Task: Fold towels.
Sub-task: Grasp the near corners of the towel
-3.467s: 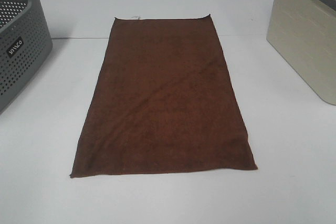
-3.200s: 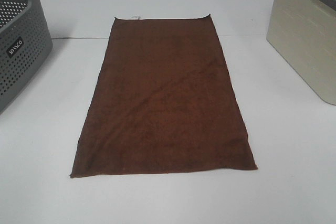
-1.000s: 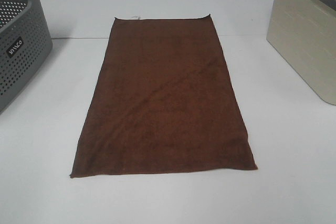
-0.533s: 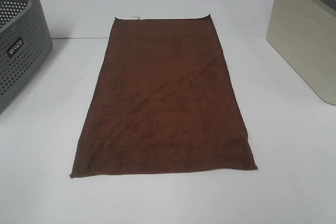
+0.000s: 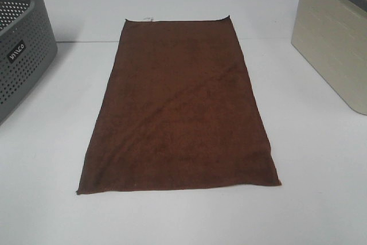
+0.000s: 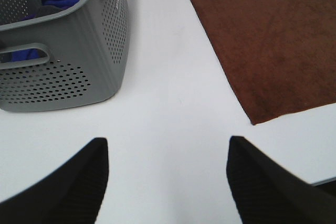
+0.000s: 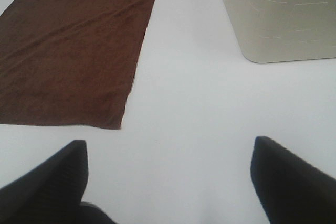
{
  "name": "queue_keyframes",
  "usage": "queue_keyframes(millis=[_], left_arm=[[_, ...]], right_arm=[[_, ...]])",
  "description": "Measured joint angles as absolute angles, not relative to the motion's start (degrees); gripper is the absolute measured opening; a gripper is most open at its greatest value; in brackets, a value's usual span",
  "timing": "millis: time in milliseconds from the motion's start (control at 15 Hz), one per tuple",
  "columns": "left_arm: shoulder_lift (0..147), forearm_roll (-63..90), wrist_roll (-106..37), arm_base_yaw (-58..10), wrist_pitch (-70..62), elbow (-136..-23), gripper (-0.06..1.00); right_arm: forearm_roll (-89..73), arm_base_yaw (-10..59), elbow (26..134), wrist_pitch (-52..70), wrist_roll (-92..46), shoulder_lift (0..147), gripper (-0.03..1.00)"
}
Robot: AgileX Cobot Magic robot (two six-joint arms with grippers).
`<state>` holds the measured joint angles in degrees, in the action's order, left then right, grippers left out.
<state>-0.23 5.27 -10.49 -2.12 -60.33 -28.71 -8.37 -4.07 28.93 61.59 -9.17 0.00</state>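
Note:
The dark reddish-brown towel lies spread flat on the white table, long side running away from me, with a small white tag at its far left corner. It also shows in the left wrist view and in the right wrist view. My left gripper is open and empty over bare table, beside the towel's near left corner. My right gripper is open and empty over bare table, beside the towel's near right corner. Neither gripper shows in the high view.
A grey perforated basket stands at the left edge; it shows in the left wrist view with blue cloth inside. A beige bin stands at the right, also in the right wrist view.

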Motion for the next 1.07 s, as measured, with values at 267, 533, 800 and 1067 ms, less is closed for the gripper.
queue_keyframes(millis=[267,533,800,1067], left_arm=[[-0.2,5.3,-10.5,-2.1,-60.3,-28.7,0.62],[-0.2,5.3,-10.5,-2.1,-59.8,-29.0,0.62],[2.6,5.7,-10.2,-2.1,-44.5,-27.4,0.62],[14.8,15.1,-7.2,-3.0,-30.2,-20.7,0.62]], right_arm=[[-8.4,-4.1,28.9,61.6,-9.2,0.0,0.79],[-8.4,-4.1,28.9,61.6,-9.2,0.0,0.79],[-7.8,-4.1,29.4,59.9,-6.0,4.1,0.77],[-7.8,-4.1,30.3,53.5,-3.5,19.2,0.76]])
